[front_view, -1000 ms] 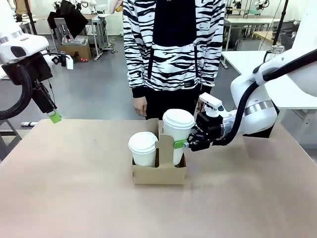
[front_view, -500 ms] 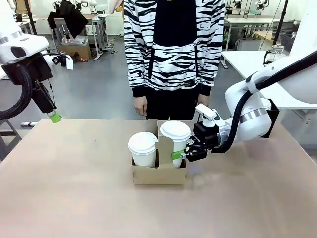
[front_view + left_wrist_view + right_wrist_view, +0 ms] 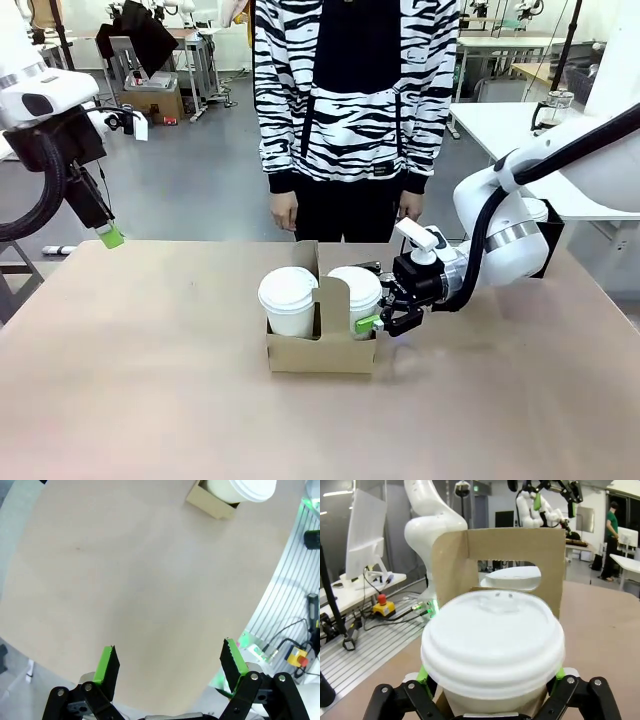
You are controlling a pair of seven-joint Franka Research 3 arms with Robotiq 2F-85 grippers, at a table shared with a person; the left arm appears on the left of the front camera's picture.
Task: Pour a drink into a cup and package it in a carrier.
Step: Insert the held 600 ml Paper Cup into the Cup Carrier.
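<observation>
The brown cardboard carrier stands mid-table with two white lidded cups in its slots, the left cup and the right cup. My right gripper stands open, its fingers on either side of the right cup. In the right wrist view that cup sits between the green pads, with the carrier's handle behind it. My left gripper hangs high at the far left, open and holding nothing. The drink is hidden under the lids.
A person in a black-and-white striped top stands at the far edge, hands hanging close behind the carrier. The brown table spreads bare to the left and front. The left wrist view catches the carrier's corner.
My right gripper has lowered the right cup into the carrier's slot, and its fingers have spread off the cup. The left arm has not moved.
</observation>
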